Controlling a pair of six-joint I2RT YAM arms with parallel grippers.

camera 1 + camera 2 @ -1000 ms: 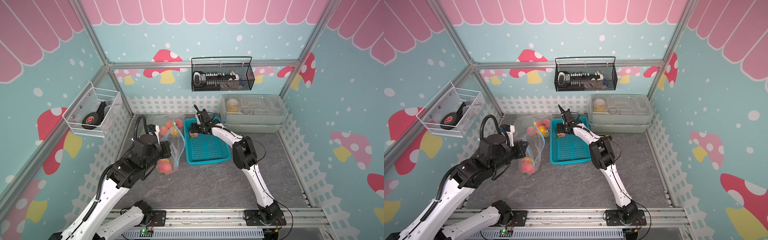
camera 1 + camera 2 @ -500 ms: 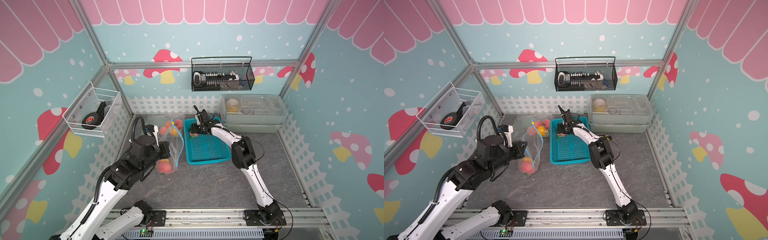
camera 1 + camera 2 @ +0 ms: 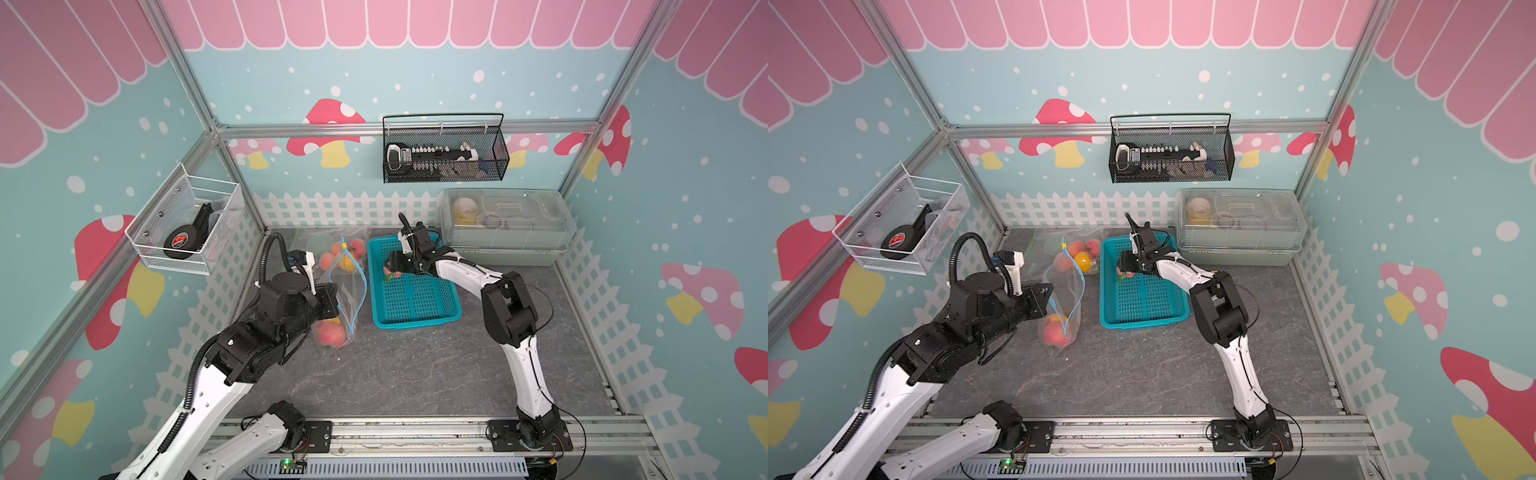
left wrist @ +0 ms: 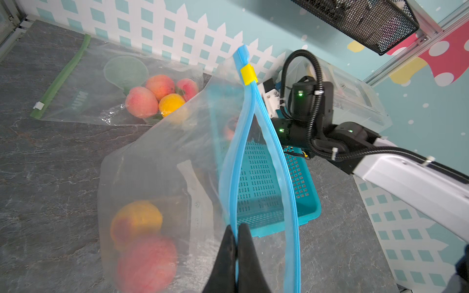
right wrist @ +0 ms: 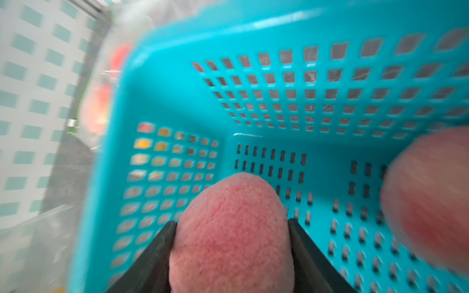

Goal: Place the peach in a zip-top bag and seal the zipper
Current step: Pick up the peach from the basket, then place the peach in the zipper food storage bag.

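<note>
A clear zip-top bag (image 3: 352, 291) (image 3: 1068, 291) with a blue zipper (image 4: 253, 142) and a yellow slider (image 4: 248, 73) stands with its mouth open left of the teal basket (image 3: 415, 325). Two peaches (image 4: 147, 261) lie in its bottom. My left gripper (image 4: 237, 228) (image 3: 337, 305) is shut on one side of the blue zipper rim, holding the mouth up. My right gripper (image 5: 231, 222) (image 3: 390, 270) is low in the basket's far left corner, shut on a pink-red peach (image 5: 233, 233) (image 3: 1125, 273). Another peach (image 5: 431, 197) lies blurred beside it.
A second bag with a green zipper (image 4: 61, 76) holds several peaches (image 3: 345, 253) at the back by the white fence. A clear lidded box (image 3: 507, 232) stands right of the basket. Wire baskets (image 3: 444, 153) (image 3: 187, 232) hang on the walls.
My right gripper's jaws have closed in on the peach in the basket. My left arm has shifted slightly, still holding the bag's rim.
</note>
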